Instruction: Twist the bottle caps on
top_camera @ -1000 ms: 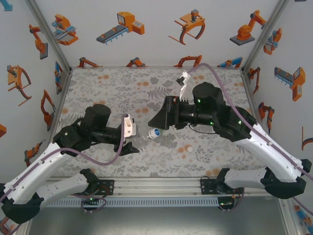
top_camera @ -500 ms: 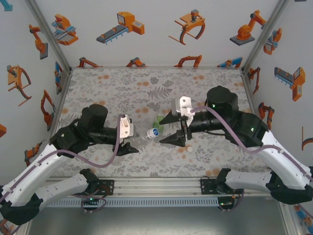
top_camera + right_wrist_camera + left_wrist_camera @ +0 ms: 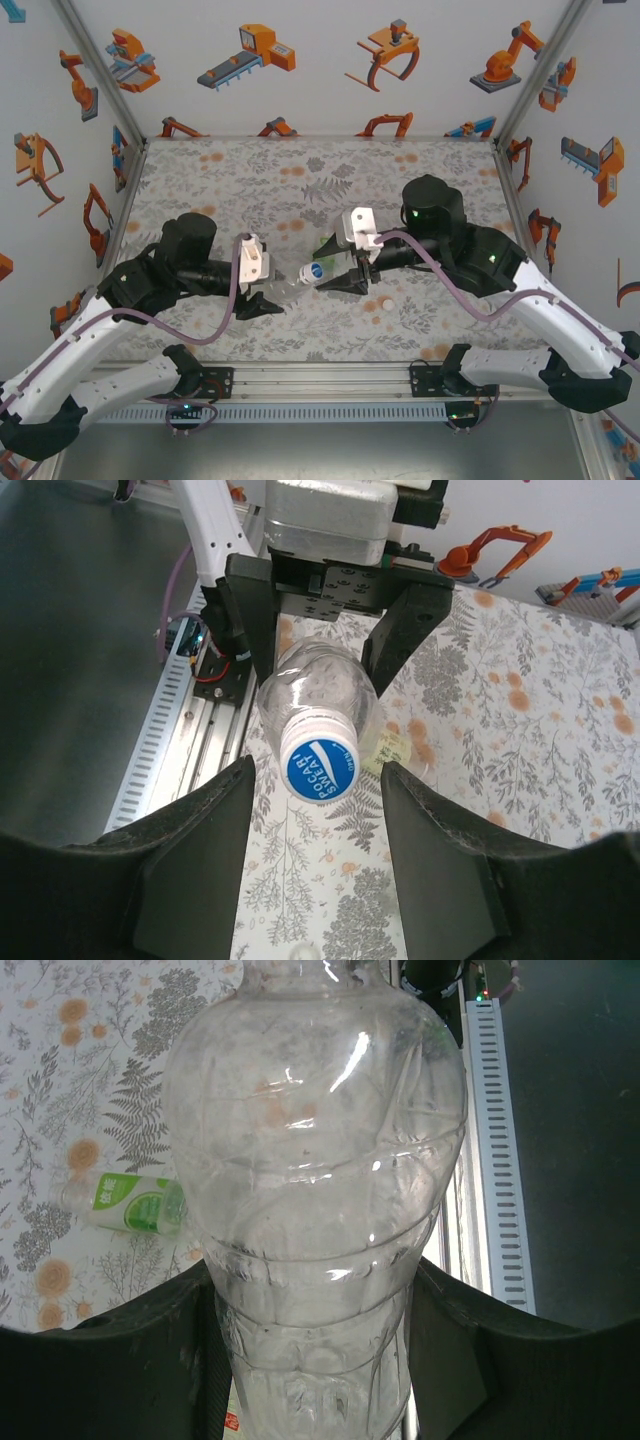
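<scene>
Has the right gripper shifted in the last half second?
Yes. In the top view the right gripper has slid left, away from the loose white cap on the table, toward the clear bottle's blue-topped cap.

A clear, ribbed plastic bottle (image 3: 290, 284) is held tilted, cap end up, just left of centre in the top view, raised off the floral desk (image 3: 200, 170). Its lower body is sitting clamped between the black fingers (image 3: 130, 1360) of the left gripper (image 3: 310, 1270). A round blue-and-white screw cap (image 3: 320, 763) with white lettering is sitting on its neck, pointing toward the upper right; how tightly it is seated cannot be told. A second small bottle with a bright green label (image 3: 132, 1204) is lying on its side on the desk, just behind the first. A tiny pale round cap (image 3: 384, 303) is lying loose on the desk, right of centre and lower.
</scene>
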Tool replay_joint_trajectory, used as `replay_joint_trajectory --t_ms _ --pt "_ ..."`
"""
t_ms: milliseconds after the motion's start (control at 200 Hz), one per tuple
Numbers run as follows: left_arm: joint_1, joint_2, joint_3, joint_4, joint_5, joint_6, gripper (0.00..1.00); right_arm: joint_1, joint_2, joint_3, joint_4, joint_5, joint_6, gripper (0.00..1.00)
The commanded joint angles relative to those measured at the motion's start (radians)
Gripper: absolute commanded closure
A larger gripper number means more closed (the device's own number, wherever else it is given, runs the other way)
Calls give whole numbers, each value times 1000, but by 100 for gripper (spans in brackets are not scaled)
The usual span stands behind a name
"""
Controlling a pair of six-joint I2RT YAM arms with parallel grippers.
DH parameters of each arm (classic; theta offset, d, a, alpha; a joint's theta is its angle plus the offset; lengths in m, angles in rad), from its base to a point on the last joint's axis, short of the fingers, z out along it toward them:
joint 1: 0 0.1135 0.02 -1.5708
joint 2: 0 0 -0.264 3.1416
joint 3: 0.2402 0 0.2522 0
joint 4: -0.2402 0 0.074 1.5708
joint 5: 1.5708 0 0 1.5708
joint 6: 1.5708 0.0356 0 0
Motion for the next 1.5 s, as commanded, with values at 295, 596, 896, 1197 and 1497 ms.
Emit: replay_joint_trajectory --t_ms 295,596,896,1197,1497 --pt "-7 -19 24 23 21 -28 100 2 2 -15 32 -27 9 66" --pt "-9 -11 -1 59 -35 -36 100 3 -32 -76 118 85 346 82" --pt "-10 12 -26 135 -96 -9 100 4 -26 -152 116 466 1238 95" --pt "-13 30 -32 156 -121 13 100 -6 7 -180 -111 586 1874 78" --pt "-12 42 -34 143 -103 20 100 -5 4 -50 -154 654 1531 53"
